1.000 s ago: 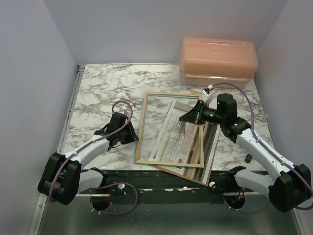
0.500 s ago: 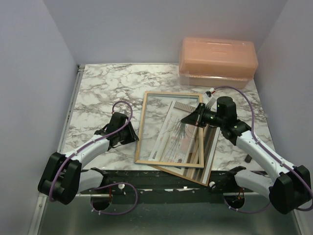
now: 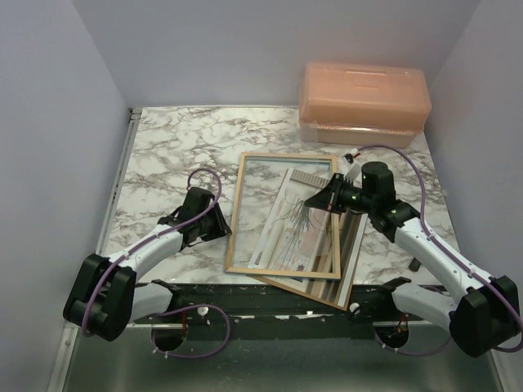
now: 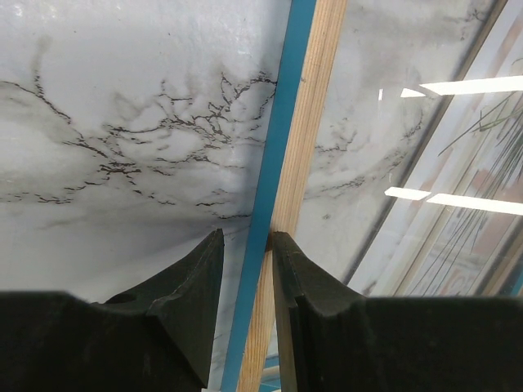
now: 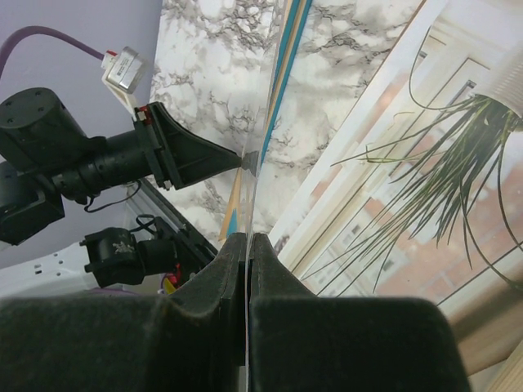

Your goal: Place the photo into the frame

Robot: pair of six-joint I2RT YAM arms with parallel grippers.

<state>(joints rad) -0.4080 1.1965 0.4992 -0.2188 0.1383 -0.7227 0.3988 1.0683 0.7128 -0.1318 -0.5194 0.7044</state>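
The right gripper [image 3: 320, 198] has shifted slightly down, pinching a transparent glazing sheet [image 5: 263, 106]. The left gripper [image 4: 243, 245] clamps the blue-fronted wooden frame [image 4: 296, 122].

Both arms rise from their bases at the bottom corners of the overhead view and reach inward toward the centre. The left arm runs from lower left up to the middle left, its gripper [image 3: 219, 222] pointing right; the jaws stand partly apart, one finger [image 4: 189, 306] on each side of a thin edge. The right arm bends from lower right up to the centre right, its gripper [image 3: 315, 198] pointing left with the jaws pressed together on a thin sheet edge.
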